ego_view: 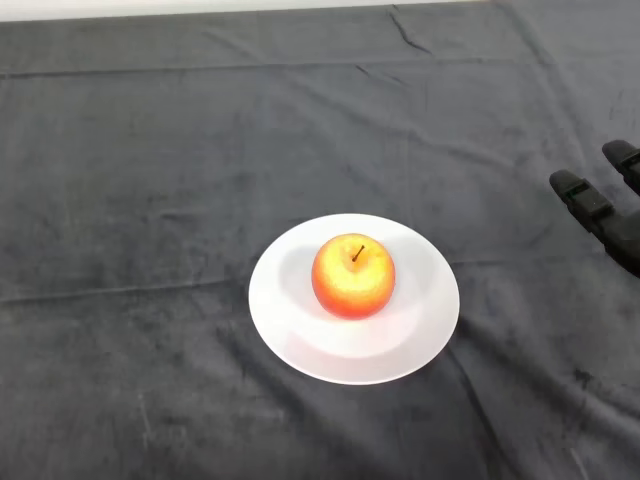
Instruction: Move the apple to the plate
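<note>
A red and yellow apple [353, 277] stands upright with its stem up in the middle of a white plate [420, 335]. The plate lies on the dark cloth a little below the view's centre. My black hand [608, 220] shows at the right edge, well to the right of the plate and apart from it. Its fingers [583, 194] are straight and point up and to the left. It holds nothing. Most of the hand is cut off by the view's edge.
The dark cloth [150, 200] covers the whole table, with folds running across it. The table's far edge [200, 12] shows as a pale strip at the top.
</note>
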